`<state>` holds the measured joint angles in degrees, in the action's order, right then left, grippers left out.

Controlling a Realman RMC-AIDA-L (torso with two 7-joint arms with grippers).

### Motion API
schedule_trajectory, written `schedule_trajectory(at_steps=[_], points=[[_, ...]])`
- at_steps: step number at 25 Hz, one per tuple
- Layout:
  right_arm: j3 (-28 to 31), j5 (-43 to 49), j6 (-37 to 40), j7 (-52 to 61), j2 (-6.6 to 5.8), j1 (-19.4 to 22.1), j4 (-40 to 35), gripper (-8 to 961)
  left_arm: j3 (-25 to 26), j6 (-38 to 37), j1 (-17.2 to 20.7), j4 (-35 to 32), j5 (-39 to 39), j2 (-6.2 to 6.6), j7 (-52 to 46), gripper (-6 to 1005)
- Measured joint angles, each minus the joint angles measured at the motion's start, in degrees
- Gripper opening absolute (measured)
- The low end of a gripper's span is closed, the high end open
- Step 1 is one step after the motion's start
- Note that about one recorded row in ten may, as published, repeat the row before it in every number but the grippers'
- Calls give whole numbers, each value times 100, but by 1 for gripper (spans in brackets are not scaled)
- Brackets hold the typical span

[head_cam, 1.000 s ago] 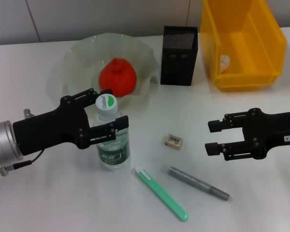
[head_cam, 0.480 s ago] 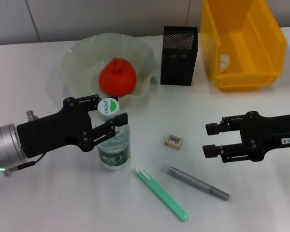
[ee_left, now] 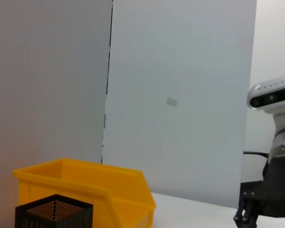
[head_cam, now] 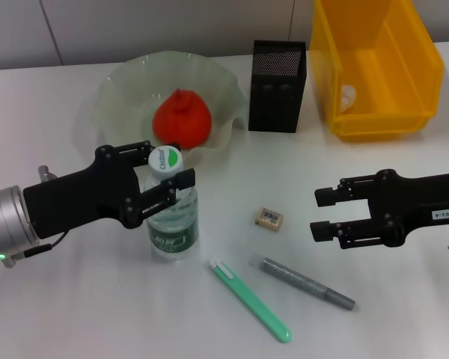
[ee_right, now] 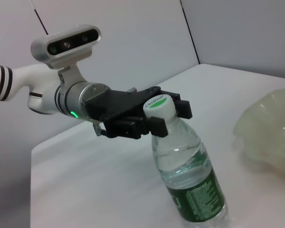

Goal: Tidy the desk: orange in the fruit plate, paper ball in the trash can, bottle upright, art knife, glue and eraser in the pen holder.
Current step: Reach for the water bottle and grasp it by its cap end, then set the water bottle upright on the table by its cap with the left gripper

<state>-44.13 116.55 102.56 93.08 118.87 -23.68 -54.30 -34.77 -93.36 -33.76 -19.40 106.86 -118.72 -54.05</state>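
Note:
The bottle (head_cam: 170, 224) stands upright at front left, and my left gripper (head_cam: 166, 166) is shut on its neck just under the white cap; the right wrist view shows that bottle (ee_right: 192, 183) and gripper (ee_right: 168, 117) too. My right gripper (head_cam: 322, 213) hovers open and empty at the right, a short way from the eraser (head_cam: 269, 218). The green art knife (head_cam: 251, 301) and the grey glue (head_cam: 307, 283) lie near the front edge. In the fruit plate (head_cam: 127, 86) sits the orange (head_cam: 181, 118). The paper ball (head_cam: 348, 94) lies in the yellow trash can (head_cam: 426, 67). The black mesh pen holder (head_cam: 278, 75) stands between plate and can.
The left wrist view looks across the table at the trash can (ee_left: 85, 185), the pen holder (ee_left: 54, 213) and the right arm's dark gripper (ee_left: 259, 202) against a grey wall. The fruit plate's rim (ee_right: 266, 128) shows beside the bottle in the right wrist view.
The left gripper's fingers have drawn in around the bottle's neck and the bottle has shifted slightly to the left. The right gripper has crept a little left toward the eraser.

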Motion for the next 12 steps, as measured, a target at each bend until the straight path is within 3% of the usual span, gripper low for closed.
schedule_trajectory(at_steps=[7, 12], points=[[1, 2, -13, -61, -5, -44, 99, 667, 0, -27, -7, -308, -17, 16, -413, 433], [1, -8, -34, -62, -4, -43, 112, 667, -14, -89, 46, -913, -20, 38, -1002, 434]])
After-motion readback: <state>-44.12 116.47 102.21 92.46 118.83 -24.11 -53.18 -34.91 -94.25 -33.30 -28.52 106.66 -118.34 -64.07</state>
